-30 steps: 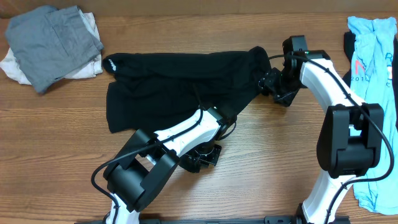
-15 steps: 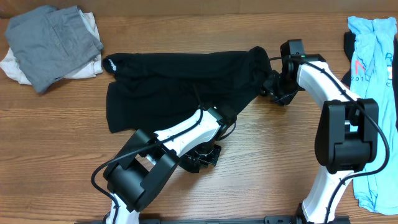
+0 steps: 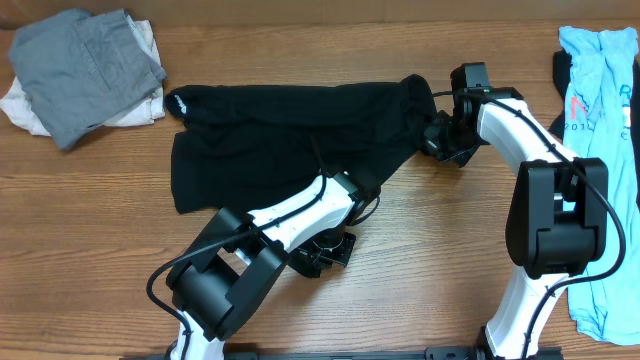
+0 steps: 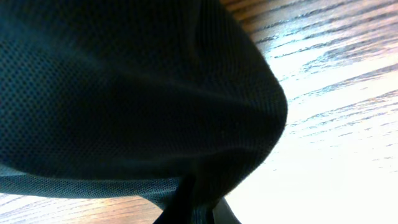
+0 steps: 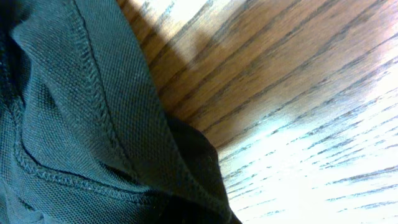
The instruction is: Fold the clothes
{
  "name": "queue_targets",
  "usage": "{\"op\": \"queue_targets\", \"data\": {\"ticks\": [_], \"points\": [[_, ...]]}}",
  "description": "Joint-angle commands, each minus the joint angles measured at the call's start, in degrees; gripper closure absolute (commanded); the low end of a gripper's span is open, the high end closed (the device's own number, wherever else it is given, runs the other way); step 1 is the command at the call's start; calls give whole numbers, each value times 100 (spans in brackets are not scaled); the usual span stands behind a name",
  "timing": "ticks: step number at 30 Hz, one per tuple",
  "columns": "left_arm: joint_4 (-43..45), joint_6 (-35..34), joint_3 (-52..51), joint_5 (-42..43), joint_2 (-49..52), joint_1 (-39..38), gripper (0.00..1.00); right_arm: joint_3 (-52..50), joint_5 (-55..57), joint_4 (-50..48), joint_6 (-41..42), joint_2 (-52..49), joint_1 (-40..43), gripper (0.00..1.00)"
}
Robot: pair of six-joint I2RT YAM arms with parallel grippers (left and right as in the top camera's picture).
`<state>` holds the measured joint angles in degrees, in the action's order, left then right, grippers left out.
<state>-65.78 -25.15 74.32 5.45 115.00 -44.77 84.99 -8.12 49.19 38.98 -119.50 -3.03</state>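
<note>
Across the wooden counter (image 3: 450,280) lies the black short-sleeved T-shirt (image 3: 260,140), centre-far. Jaws of the left arm (image 3: 310,208) pinch its near hem, those of the right arm (image 3: 505,115) its right end; both bites look shallow, so lifting could pull fabric free.

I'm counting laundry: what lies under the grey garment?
A white piece pokes out beneath the grey garment along its left and lower edges. Its middle, and anything else beneath, is covered.

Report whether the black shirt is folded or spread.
Mostly spread: the black shirt lies wide and flat, its right end bunched.
</note>
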Motion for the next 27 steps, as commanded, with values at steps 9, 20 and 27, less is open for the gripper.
{"op": "queue_targets", "data": {"ticks": [9,20,27], "points": [[-509,-85,229,-142,-463,17,96,350,85,562,116,256,339,96],[-1526,-442,280,-92,-2214,11,96,407,304,1311,160,1733,1060,96],[-2184,-723,269,341,-2507,-37,96,407,1003,2214,798,2162,1314,96]]}}
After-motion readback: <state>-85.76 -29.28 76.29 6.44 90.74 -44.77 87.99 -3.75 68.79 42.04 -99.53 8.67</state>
